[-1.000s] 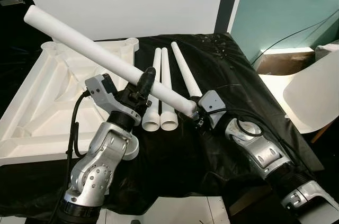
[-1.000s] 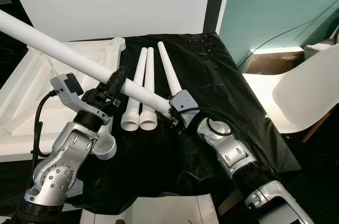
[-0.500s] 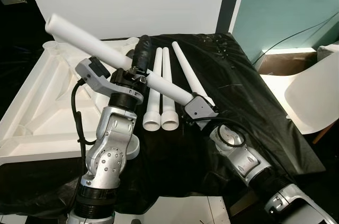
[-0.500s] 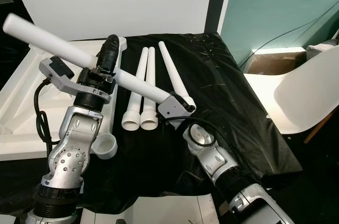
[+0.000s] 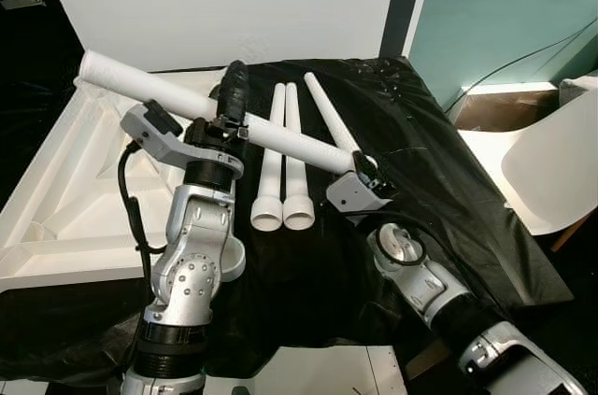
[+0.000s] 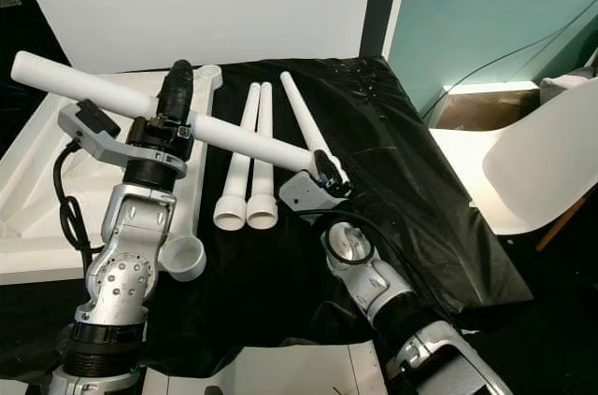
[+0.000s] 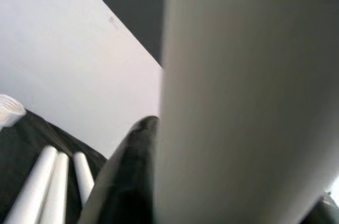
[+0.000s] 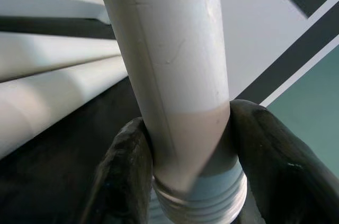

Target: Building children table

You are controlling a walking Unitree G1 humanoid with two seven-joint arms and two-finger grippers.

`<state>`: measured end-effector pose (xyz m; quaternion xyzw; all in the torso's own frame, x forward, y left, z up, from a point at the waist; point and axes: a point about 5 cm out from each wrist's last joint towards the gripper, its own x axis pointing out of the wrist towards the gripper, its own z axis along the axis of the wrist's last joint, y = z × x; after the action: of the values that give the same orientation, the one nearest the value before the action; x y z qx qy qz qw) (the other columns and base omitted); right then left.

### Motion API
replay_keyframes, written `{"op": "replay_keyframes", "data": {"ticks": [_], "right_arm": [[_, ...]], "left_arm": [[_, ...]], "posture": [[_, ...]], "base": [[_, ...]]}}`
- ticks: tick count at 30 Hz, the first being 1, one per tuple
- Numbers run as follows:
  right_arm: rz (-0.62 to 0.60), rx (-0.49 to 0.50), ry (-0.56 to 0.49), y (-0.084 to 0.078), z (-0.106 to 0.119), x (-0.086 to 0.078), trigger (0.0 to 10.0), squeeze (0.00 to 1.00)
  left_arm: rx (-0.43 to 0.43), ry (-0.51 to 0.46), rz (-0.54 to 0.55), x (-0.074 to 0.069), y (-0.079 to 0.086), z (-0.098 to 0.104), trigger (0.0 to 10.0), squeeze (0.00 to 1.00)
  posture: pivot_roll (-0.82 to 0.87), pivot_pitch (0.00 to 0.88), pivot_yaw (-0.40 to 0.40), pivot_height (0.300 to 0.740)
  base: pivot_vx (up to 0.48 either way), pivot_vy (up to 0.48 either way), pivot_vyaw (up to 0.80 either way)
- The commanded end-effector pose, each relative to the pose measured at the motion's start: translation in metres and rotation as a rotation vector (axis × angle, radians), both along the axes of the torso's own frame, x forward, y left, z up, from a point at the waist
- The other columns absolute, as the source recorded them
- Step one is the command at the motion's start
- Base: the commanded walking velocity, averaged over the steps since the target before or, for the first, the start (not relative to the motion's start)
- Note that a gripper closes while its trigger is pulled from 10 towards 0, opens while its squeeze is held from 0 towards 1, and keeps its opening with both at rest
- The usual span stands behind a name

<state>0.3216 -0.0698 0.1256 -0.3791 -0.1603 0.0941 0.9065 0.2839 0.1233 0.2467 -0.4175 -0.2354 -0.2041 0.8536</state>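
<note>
Leg (image 5: pixel 280 136) now lies flatter than a second ago — my left gripper (image 5: pixel 229 107) pinches its middle, my right gripper (image 5: pixel 363 171) clamps its threaded end. The upturned tabletop (image 5: pixel 65 190) waits beyond my left gripper — socketing comes next, I judge.

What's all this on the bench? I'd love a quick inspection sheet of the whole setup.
Surface: black sheet covering the bench.
Job's things: held table leg raised over an upturned white tabletop; three spare legs lying on the sheet.
Clutter: nothing seen.
Grippers: left gripper clamped mid-leg; right gripper clamped at its threaded end.
Cables: black cable on the left arm; wires along the teal wall.
Surroundings: white chair, white board behind.
</note>
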Motion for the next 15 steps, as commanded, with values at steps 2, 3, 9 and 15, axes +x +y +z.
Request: {"op": "replay_keyframes", "data": {"ticks": [2,3,9,15], "right_arm": [[0.026,-0.035,0.013,0.005,-0.004,0.0,10.0,0.0],[0.045,-0.017,0.03,0.008,0.0,0.001,10.0,0.02],[0.203,0.081,0.113,0.019,0.02,0.003,10.0,1.0],[0.316,0.012,0.14,0.03,0.033,0.005,10.0,0.0]], "left_arm": [[0.054,-0.195,-0.14,-0.01,-0.01,0.008,0.0,0.0],[0.055,-0.198,-0.142,-0.01,-0.01,0.008,0.0,0.0],[0.071,-0.219,-0.179,-0.014,-0.014,0.007,0.0,0.0],[0.068,-0.237,-0.204,-0.015,-0.02,0.008,0.0,0.0]], "posture": [[0.0,0.0,0.009,0.74],[0.0,0.0,0.006,0.74],[-0.01,0.0,0.001,0.74],[-0.01,0.0,-0.007,0.74]], "base": [[0.0,0.0,0.0],[0.0,0.0,0.0],[0.0,0.0,0.0],[0.0,0.0,0.0]]}}
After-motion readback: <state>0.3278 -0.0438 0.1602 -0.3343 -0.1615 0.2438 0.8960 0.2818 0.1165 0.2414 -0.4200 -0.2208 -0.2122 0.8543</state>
